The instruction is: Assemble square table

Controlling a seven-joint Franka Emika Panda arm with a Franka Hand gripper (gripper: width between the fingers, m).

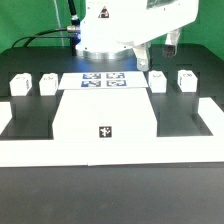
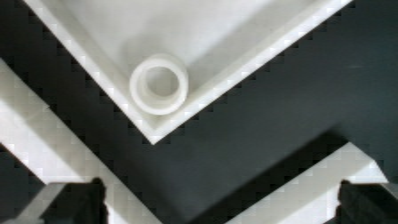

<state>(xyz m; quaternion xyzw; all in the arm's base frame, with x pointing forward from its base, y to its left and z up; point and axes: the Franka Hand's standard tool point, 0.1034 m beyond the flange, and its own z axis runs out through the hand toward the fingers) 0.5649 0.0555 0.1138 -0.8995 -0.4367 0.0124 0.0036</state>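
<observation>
Hovering above a corner socket (image 2: 160, 83) of the tabletop (image 1: 105, 115), the claw (image 2: 214, 205) is hanging with fingers (image 2: 63, 200) apart, gripping nothing. Tabletop is lying on the worktop (image 1: 110, 190), just beside the marker board (image 1: 105, 78); four legs (image 1: 157, 80) are standing flanking the board.

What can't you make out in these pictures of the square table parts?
Exterior view: the tabletop's corner sockets, white on white, too small to show.
Exterior view: the four legs' tags, too small to read.
Exterior view: the arm's upper part, cut off by the top edge.
Wrist view: all but one tabletop corner and its socket, cut off by the edges.
</observation>
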